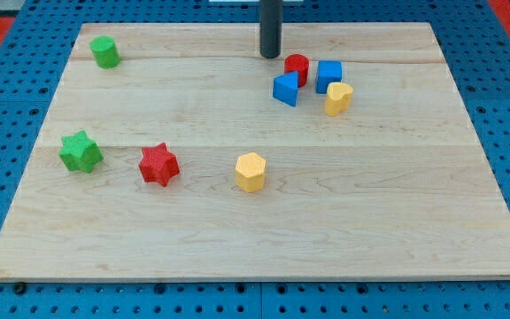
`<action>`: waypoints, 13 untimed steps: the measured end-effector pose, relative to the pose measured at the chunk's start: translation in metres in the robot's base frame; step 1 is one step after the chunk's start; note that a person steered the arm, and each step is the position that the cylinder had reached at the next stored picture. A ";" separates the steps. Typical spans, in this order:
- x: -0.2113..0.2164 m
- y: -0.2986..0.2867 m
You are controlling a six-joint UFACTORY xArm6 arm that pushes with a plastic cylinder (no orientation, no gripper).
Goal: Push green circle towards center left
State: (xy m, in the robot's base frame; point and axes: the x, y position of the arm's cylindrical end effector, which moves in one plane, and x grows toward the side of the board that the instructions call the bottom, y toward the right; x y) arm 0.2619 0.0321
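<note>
The green circle (105,51) sits near the board's top left corner. My tip (270,56) rests on the board at the view's top centre, far to the right of the green circle and just left of a red cylinder (297,68). A green star (81,151) lies at the centre left, well below the green circle.
A blue triangle (285,89), a blue cube (328,75) and a yellow heart-like block (338,97) cluster with the red cylinder at the top right. A red star (158,164) and a yellow hexagon (250,171) lie in the middle. The wooden board (255,239) sits on a blue pegboard.
</note>
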 end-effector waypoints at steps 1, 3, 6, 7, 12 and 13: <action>0.015 0.035; 0.021 0.043; -0.046 -0.014; -0.068 -0.015; -0.055 -0.211; -0.027 -0.245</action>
State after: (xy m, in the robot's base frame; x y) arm 0.2345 -0.2129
